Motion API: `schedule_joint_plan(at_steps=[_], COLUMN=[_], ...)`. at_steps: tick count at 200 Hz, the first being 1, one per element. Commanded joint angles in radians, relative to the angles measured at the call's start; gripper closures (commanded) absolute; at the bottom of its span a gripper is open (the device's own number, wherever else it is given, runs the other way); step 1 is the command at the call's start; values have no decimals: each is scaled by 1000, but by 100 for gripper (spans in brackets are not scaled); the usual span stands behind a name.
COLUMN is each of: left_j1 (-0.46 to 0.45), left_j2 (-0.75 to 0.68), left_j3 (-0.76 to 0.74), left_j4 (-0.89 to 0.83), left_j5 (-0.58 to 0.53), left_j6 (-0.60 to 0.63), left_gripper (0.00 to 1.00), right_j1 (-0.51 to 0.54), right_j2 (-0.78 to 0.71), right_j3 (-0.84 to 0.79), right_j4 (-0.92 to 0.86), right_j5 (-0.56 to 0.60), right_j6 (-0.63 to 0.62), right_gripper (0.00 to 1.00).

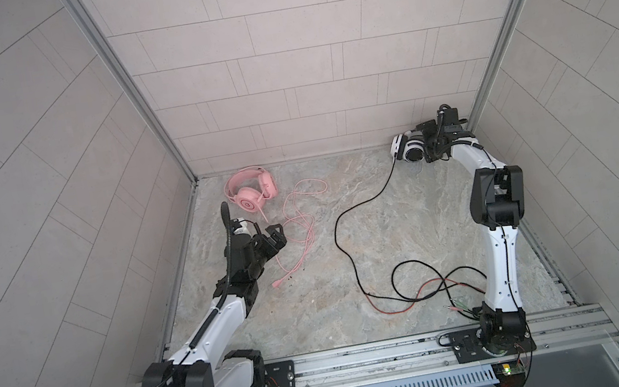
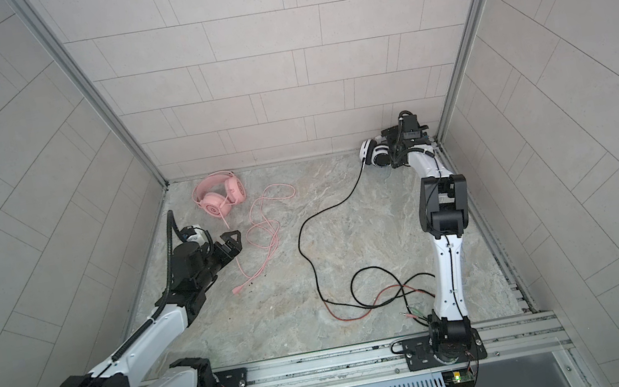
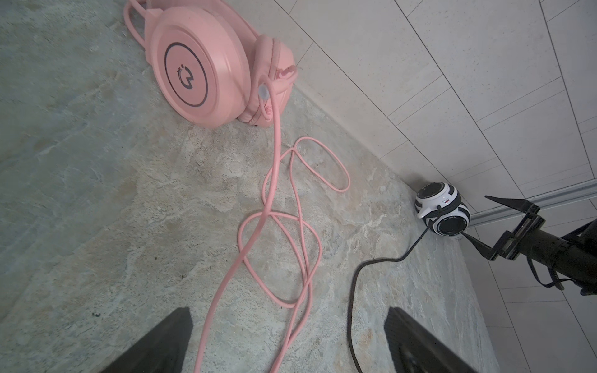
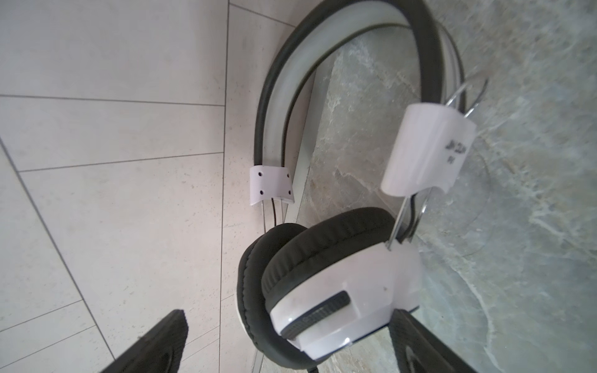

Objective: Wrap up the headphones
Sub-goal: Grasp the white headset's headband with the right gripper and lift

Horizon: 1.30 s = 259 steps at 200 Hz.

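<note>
both top views show the pink headphones (image 1: 250, 191) near the far left corner of the table (image 1: 318, 315). their pink cable (image 1: 300, 225) sprawls in loops toward the left gripper (image 1: 277, 236), whose jaws stand wide and empty with the cable running between them. the white-and-black headphones (image 1: 410, 149) sit in the far right corner by the tiled wall (image 1: 302, 78). the right gripper (image 4: 289, 313) gapes wide around one ear cup, contact unclear. their black and red cable (image 1: 350, 247) trails across the table, looping near the right arm's base.
</note>
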Motion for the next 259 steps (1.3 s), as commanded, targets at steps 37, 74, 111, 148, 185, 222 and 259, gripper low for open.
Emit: schedule_joint_plan(at_steps=[37,74,111,148,185,222,259], left_j1=[-9,-11,-13,-13,-19,-30,-62], left_j2=[8,15,19,19,6,-16,-20], left_j3=[35,38,44,47,47,47,50], left_j4=[-8,-17,-20,-26,-32,-36,-26], left_j5=[15,-1,3,4,-2,1,-8], left_j6=[22,30,36,38,40,37,48], left_gripper=[1,1,1,1,2,2,1], right_j1=[10,8,-5,-4,-5,-4,0], right_j2=[106,179,262,239,70,-105,-276], right_j3=[48,129,224,215,34,-165,-332], right_j4=[-14,-23,-30,-19,12,11,-43], right_j5=[-9,-22,-50,-92,-61,-62,-34], right_j6=[173,201,243,168,15,-197,-441], right_gripper=[1,1,3,27,45,66,80])
